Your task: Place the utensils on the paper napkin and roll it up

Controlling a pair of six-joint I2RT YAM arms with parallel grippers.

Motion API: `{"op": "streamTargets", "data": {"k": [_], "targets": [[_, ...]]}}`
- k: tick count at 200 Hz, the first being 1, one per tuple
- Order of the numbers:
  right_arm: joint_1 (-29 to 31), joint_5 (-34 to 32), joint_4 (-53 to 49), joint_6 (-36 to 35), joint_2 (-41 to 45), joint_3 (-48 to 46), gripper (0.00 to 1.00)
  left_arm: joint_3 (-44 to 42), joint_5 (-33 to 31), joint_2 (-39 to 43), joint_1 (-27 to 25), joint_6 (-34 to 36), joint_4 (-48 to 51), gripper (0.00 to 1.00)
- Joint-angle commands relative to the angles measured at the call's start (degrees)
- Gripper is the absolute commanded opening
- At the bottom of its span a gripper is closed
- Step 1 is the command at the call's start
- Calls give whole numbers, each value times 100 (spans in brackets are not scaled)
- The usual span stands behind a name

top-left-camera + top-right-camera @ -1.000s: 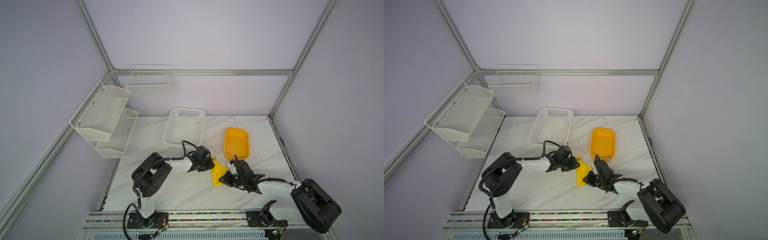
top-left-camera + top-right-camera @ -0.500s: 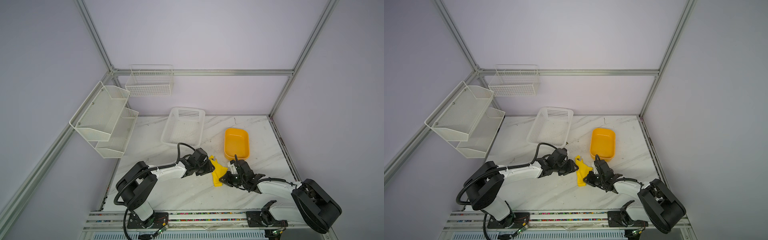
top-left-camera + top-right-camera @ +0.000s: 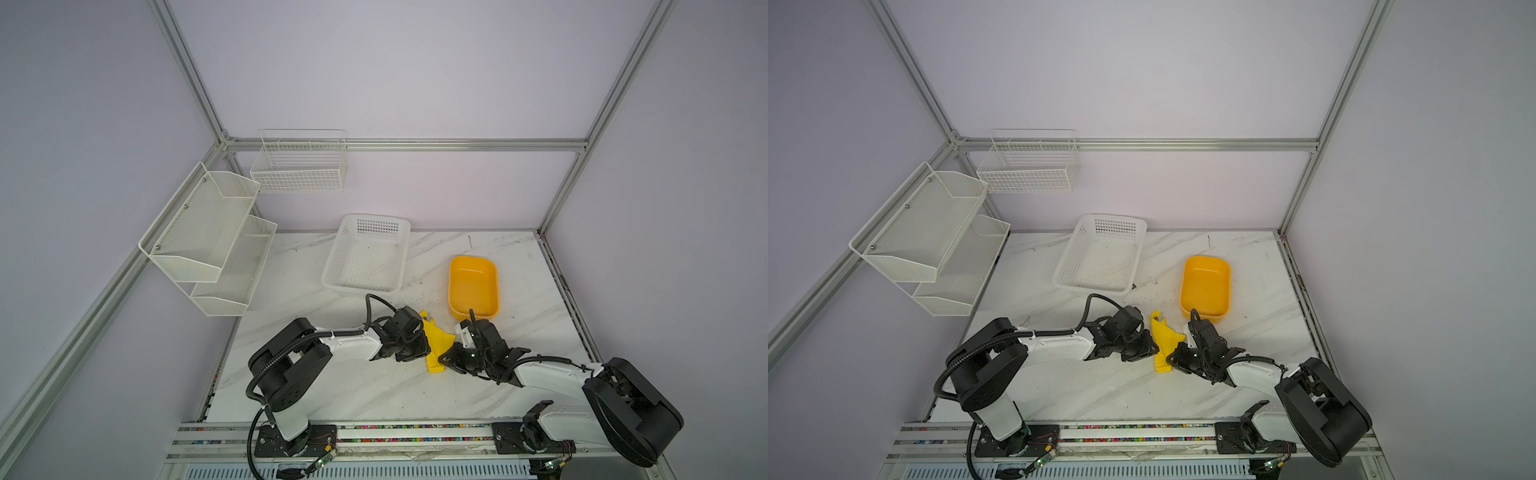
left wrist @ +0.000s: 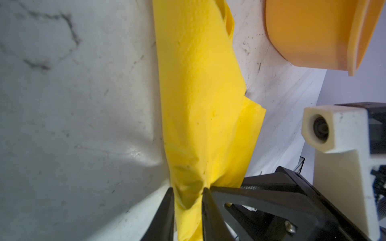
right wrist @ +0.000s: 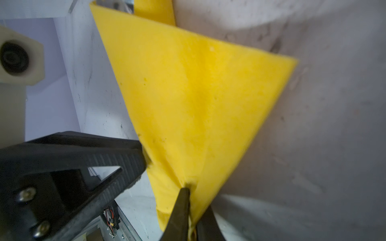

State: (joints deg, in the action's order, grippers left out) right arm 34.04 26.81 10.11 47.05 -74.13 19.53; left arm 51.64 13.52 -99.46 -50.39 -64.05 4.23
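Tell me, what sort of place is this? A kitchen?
Most likely a robotics lab test cell, not a kitchen. A left arm and right arm sit on a rail at the front edge of the table, both pinching a paper napkin, and an aluminium frame with plain walls boxes it in.

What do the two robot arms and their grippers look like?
The left arm and right arm have white link shells between bulky black rounded joints, with black corrugated cable running alongside. The left gripper and right gripper are black, with slim tapering fingers. A cream camera housing sits at each wrist.
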Motion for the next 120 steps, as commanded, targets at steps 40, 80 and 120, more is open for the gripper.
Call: {"op": "streamTargets", "data": {"k": [40,80,120], "targets": [[-27,-82,-211,48,38,42,12,-316,-69,-187,-36,6,179,17],[-29,-94,-228,45,46,44,12,-400,-175,-95,-76,-20,204,17],[-29,-97,-237,65,125,17,11,-367,-570,401,-76,15,412,27]]}}
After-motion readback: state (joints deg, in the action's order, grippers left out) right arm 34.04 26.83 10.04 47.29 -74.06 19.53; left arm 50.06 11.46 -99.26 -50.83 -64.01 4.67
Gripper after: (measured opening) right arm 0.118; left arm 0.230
